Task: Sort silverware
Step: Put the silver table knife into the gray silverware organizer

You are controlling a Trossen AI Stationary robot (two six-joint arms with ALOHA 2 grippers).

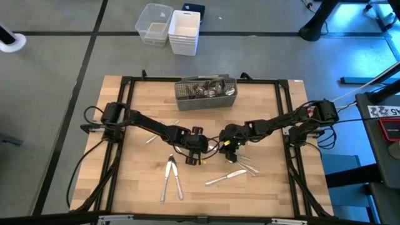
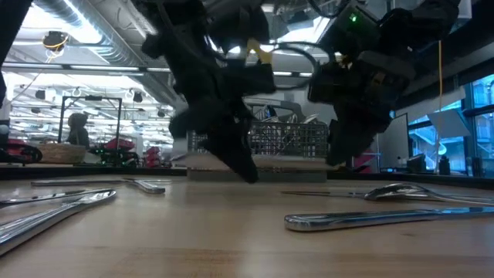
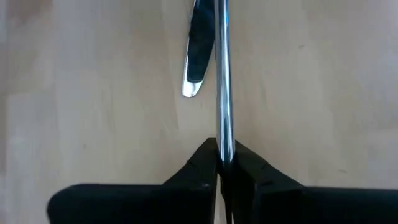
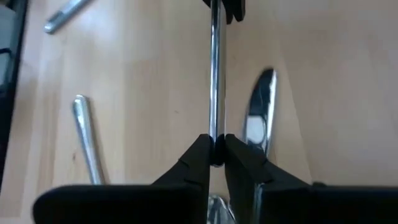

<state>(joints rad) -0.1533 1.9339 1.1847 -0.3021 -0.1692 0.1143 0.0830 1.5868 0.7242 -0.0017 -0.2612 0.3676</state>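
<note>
One slim shiny piece of silverware (image 1: 215, 145) is held between my two grippers at the table's middle. My left gripper (image 3: 222, 165) is shut on one part of it and my right gripper (image 4: 216, 152) on another. The right wrist view shows the left gripper's dark fingers (image 4: 225, 7) at the far end of the same shaft. Which kind of piece it is I cannot tell. Loose silverware lies flat on the wood: two knives (image 1: 172, 178), another knife (image 1: 226, 177) and forks (image 1: 248, 164). A grey mesh caddy (image 1: 206, 92) holding more pieces stands at the far edge. My left gripper pinches the piece's slim shaft (image 3: 222, 134) between its two fingers, which lie along it. The shaft runs straight out past the fingertips, above the table. My right gripper pinches the same shaft (image 4: 214, 127) between its two fingers, also along its length, from the opposite side. The shaft runs on from there to the left gripper's fingers.
A knife blade (image 3: 199, 56) lies on the wood just below the held piece. A few pieces (image 1: 159, 129) lie left of centre. White bins (image 1: 170, 26) stand beyond the table's far edge. Black frame rails (image 1: 125, 112) run along both sides.
</note>
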